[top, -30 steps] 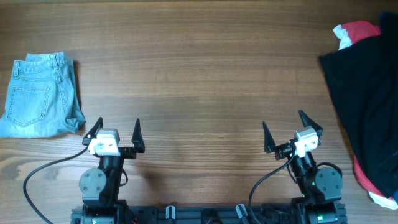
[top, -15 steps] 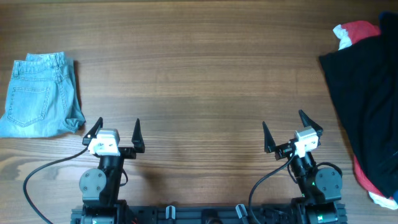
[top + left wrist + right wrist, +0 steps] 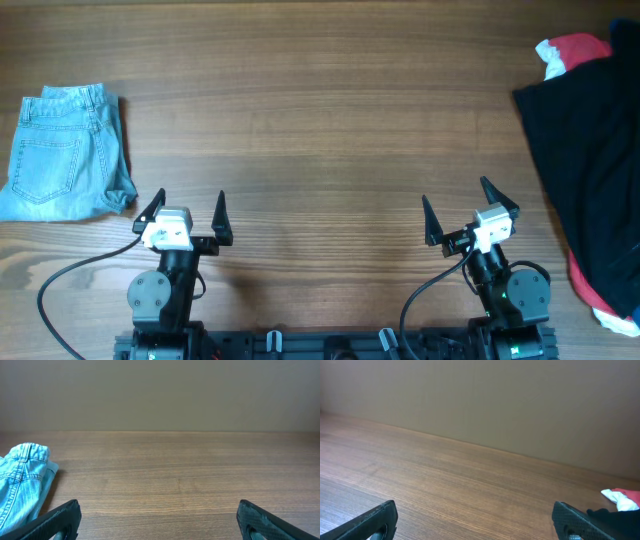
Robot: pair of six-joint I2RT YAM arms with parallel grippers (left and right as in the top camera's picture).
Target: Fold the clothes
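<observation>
Shorts [image 3: 65,152]: one pair, light blue denim, folded and lying flat at the far left of the table [image 3: 320,120], close to the left gripper. Long axis runs far-to-near: waistband toward the far edge, cuffed hems toward the robot, one back pocket facing up.

Count: one black garment [image 3: 590,170] at the right edge and one red-and-white cloth [image 3: 570,50] at its far corner. Left gripper [image 3: 190,195] and right gripper [image 3: 454,191] both have fingers spread wide and hold nothing.

Overhead shows the shorts whole; left wrist catches only the waistband corner. Right wrist catches only a scrap of red-and-white beside black fabric.
</observation>
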